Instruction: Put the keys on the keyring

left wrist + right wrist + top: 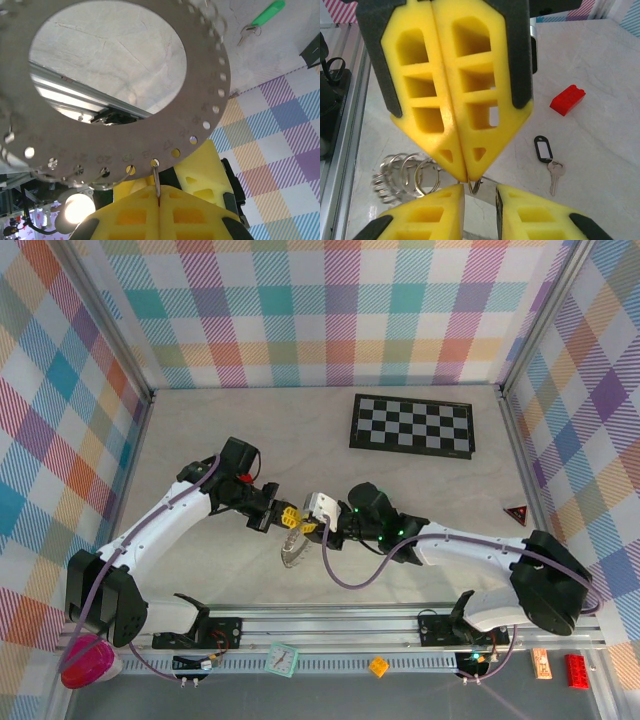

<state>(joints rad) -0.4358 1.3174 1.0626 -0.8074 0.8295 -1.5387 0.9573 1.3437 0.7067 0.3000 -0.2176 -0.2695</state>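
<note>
Two keys lie loose on the table (pixel 607 60), and neither is on the keyring yet. The black-headed key (pixel 544 149) lies flat near the red block (pixel 567 99), and the green-headed key (pixel 267 13) lies flat on bare tabletop, apart from everything else.

Both look tiny and light, with a hard plastic head and a thin metal blade. I judge them slippery on the smooth top and easiest to pinch by the head, which leaves the small ring at the neck free for threading.

The keyring (pixel 212 115) hangs in the air above the middle of the table, toward its near edge. It is a thin metal disc with a row of holes round its rim and small split rings dangling from several of them. It looks light but loose on its loop, so I expect it to swing and twist.

My left tool (pixel 159 196) is clamped tight on one small split ring (pixel 156 175) at the disc's rim, which is a narrow hold. My right tool (pixel 480 194) faces it tip to tip. Its fingers are a little apart with that ring in the gap, pressing on nothing I can make out.
</note>
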